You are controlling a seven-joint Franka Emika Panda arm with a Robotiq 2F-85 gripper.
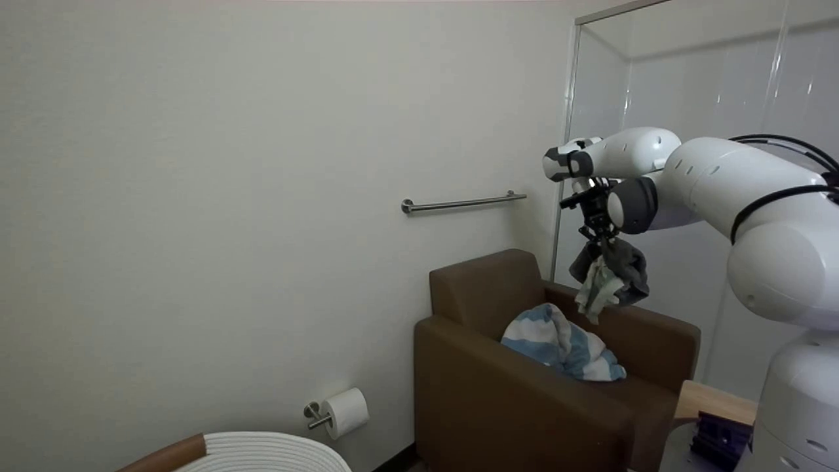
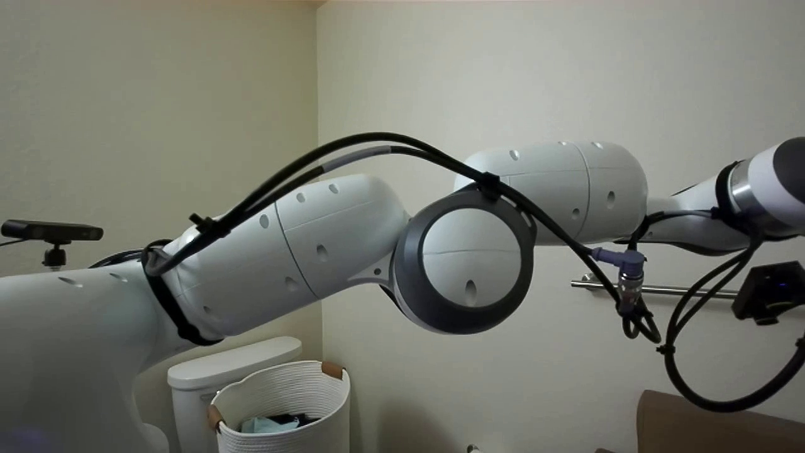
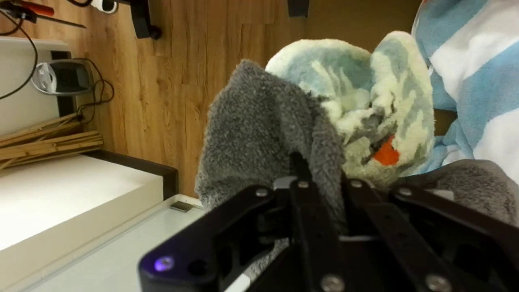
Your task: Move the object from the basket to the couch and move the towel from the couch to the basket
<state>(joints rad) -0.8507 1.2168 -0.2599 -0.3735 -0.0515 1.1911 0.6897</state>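
Pinches a gray plush cloth (image 3: 255,129) in the gripper (image 3: 324,174). In an exterior view, dangles it toward 6 o'clock, with long axis near upright. Has a blue-and-white towel (image 1: 557,344) at 7 o'clock, crumpled lengthwise from 10 to 4 on the armchair (image 1: 511,406); well apart at 8, a rope basket (image 1: 262,451).

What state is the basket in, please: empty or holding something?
Holding something: an exterior view shows a bluish item and a dark item inside the basket.

Across both exterior views, we can read no text, label, brand or number. The wrist view gives us no legible sign.
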